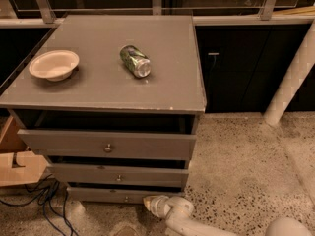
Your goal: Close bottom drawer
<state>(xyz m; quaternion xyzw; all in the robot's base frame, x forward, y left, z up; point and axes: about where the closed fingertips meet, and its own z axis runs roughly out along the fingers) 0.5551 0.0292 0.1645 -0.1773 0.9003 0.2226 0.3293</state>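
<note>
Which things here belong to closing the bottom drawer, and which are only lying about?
For the job: bottom drawer; gripper, low by the drawer's front, right of its knob.
Lying about: white bowl and green can on the cabinet top; cables on the floor.

No legible text, even on the can point(135, 60); jaws low beside the bottom drawer point(98, 194).
</note>
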